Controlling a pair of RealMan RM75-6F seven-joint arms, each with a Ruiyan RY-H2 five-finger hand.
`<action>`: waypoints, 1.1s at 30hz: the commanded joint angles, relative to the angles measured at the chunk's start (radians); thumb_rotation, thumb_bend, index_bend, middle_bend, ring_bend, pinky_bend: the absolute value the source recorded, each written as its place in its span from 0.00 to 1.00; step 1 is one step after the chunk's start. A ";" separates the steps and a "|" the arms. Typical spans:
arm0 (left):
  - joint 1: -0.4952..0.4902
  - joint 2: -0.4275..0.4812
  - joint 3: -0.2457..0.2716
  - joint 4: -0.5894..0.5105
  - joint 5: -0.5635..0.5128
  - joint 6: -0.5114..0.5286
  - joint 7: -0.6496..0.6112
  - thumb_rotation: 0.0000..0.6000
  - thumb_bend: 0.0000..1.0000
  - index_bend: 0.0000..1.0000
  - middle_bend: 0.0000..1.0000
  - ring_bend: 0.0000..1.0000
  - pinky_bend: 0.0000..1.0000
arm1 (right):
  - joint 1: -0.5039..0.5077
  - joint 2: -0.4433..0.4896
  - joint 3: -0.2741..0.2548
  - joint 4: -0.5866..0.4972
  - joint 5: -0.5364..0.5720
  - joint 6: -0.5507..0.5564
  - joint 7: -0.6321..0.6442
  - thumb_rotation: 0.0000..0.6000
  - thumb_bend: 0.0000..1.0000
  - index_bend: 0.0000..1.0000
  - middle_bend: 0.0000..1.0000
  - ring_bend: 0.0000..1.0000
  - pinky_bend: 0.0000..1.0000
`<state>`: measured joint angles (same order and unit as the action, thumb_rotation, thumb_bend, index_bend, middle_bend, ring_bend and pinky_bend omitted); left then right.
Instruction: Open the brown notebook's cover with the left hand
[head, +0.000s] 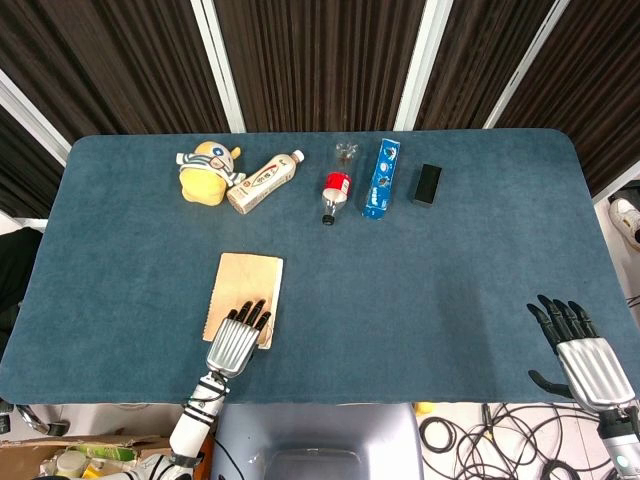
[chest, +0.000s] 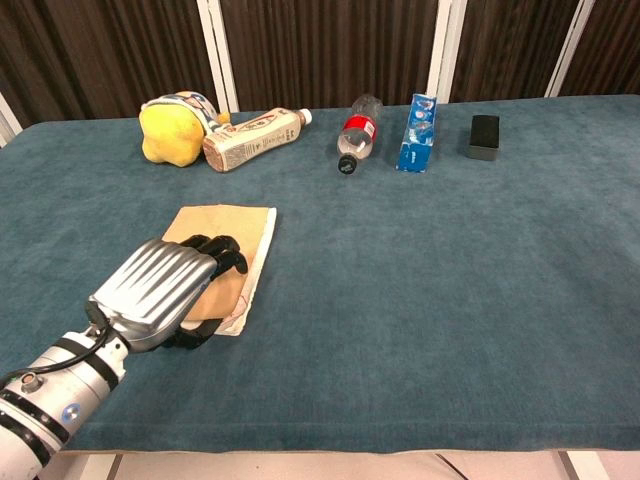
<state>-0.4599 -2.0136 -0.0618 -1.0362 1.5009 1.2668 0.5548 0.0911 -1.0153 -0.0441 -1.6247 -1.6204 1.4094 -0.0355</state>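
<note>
The flat brown paper-covered notebook (head: 248, 292) is lying with its cover partly lifted on the blue felt-covered table (head: 420, 290), toward the near left of the surface, its long side running away from the robot. The left hand (head: 238, 338) is sitting over the near end of the notebook, at roughly six o'clock from the book's centre, with the silver ribbed back of the hand facing up. Its dark fingers (chest: 218, 250) are lying close together across the cover, pointing toward twelve o'clock; in the chest view they are curling down toward the right edge. Whether a fingertip is already hooking under the cover's edge cannot be determined. In my judgement the hand is still lifting the free edge of the cover, so the opening is not yet done.

The right hand (head: 580, 345) is resting well apart at about three o'clock from the notebook, near the table's near right corner, fingers spread and holding nothing; it appears parked clear of the work.

Along the far side, at eleven to two o'clock, several items are lying in a row: a yellow plush toy (head: 207, 170), a cream-labelled drink bottle (head: 264, 181), a clear bottle with a red label (head: 335, 192), a blue carton (head: 381, 178) and a small black box (head: 428, 185). All are lying well away from the notebook.
</note>
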 joint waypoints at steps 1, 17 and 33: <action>0.001 0.001 0.001 0.001 -0.001 0.000 0.002 1.00 0.36 0.32 0.19 0.23 0.52 | 0.001 0.001 0.000 -0.002 0.002 -0.003 -0.002 1.00 0.12 0.00 0.00 0.00 0.05; 0.006 0.004 -0.002 0.010 -0.005 0.014 0.016 1.00 0.36 0.40 0.19 0.23 0.52 | 0.006 0.002 0.000 -0.003 0.000 -0.011 -0.001 1.00 0.12 0.00 0.00 0.00 0.05; 0.011 0.002 -0.012 0.033 0.005 0.059 0.037 1.00 0.48 0.60 0.21 0.24 0.54 | 0.013 0.006 -0.005 -0.002 -0.007 -0.022 0.003 1.00 0.12 0.00 0.00 0.00 0.05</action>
<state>-0.4495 -2.0110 -0.0730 -1.0064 1.5028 1.3208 0.5945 0.1045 -1.0090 -0.0486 -1.6272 -1.6277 1.3874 -0.0320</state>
